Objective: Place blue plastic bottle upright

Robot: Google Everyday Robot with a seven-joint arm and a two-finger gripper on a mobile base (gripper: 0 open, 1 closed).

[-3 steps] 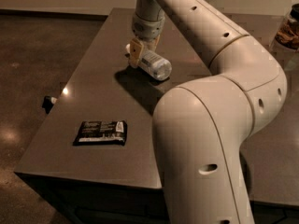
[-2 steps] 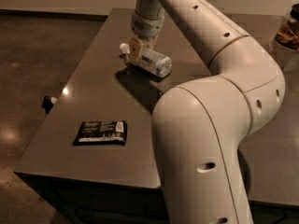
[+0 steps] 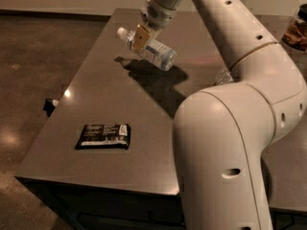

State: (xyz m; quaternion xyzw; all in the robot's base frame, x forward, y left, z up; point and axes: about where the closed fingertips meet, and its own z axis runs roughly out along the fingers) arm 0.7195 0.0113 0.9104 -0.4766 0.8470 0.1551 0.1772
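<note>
Nearest the camera, the arm's large pale link [image 3: 225, 143] fills the right foreground and hides part of the bench [image 3: 96, 104] behind it. On the near left of the bench lies a dark wrapped snack bar [image 3: 103, 136], flat and well apart from the work. A small black object [image 3: 49, 105] sits at the bench's left edge; what it is cannot be told.

Further back, a dark shadow [image 3: 153, 78] falls on the bench surface, separate from the item above it. From this the blue plastic bottle [image 3: 156, 54] is judged to hang clear of the bench, not resting on it.

The claw [image 3: 139, 40] is at the far middle of the bench, reaching down from the wrist above. It is pinching the bottle near its shoulder. One tan pad [image 3: 140, 37] lies across the bottle's near side; the opposite finger is hidden behind it.

Key relation: the bottle's long axis is tilted, nearer level than upright. The white cap [image 3: 122, 32] points up and to the left of the claw. The base hangs lower, to the right of the claw. In my judgement, the wrist must turn until the base faces the bench and the cap stands directly above it, before lowering. The grip sits high on the bottle, so the base may swing.

Around mid-depth on the bench, a crinkled clear item [image 3: 221, 75] shows beside the arm, and a jar [image 3: 295, 30] stands at the right edge.
</note>
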